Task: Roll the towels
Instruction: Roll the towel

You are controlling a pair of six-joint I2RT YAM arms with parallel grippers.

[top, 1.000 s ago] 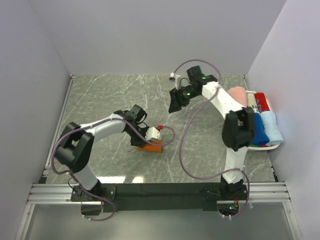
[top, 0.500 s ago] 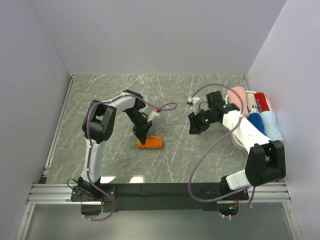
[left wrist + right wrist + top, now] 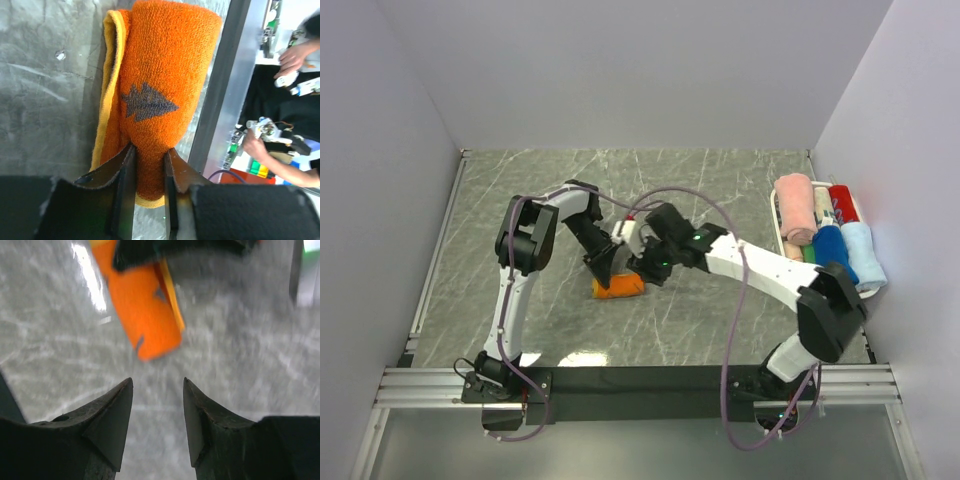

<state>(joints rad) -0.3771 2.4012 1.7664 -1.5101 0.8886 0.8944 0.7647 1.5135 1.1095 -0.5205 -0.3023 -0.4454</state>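
Left gripper (image 3: 150, 156) pinches one end of the orange towel roll (image 3: 162, 85).
Right gripper (image 3: 157, 390) hangs just beside the roll, jaws parted, nothing between them. The roll lies mid-table (image 3: 520, 200); other rolled towels (image 3: 825, 235) sit in the basket (image 3: 776, 210) at the right edge.

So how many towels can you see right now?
7: an orange towel on the table in the left gripper; pink, cream, red, green, blue, pale blue in the basket. Others may hide underneath.
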